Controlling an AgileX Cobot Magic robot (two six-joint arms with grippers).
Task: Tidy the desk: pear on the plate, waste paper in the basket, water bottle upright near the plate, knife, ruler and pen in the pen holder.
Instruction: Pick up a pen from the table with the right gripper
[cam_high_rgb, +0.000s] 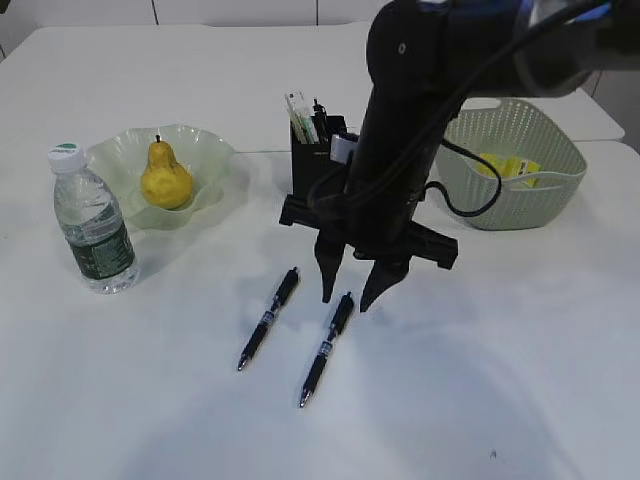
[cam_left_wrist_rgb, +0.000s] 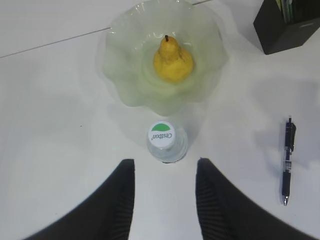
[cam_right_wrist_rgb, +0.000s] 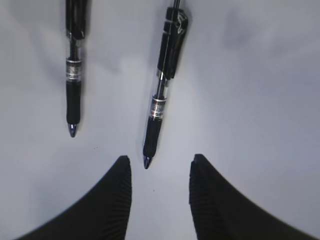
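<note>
Nearest the table's front edge, two slim black-and-clear plastic pens (cam_high_rgb: 327, 349) look light, stiff, slippery; we hover our right gripper (cam_high_rgb: 349, 296), half-spread and empty, favouring the rubber sleeve.

We get bright, even light from above in all three views, and the white table (cam_high_rgb: 520, 380) nearly washes out. Shadows stay soft: a faint grey patch under the arm (cam_high_rgb: 400, 120) in the exterior view, and pale smudges beside the pens (cam_right_wrist_rgb: 160, 95) in the right wrist view. That view is a bit soft, the gripper fingers (cam_right_wrist_rgb: 107, 205) blurry up close. The bottle cap (cam_left_wrist_rgb: 162, 135) in the left wrist view reads sharp.
</note>
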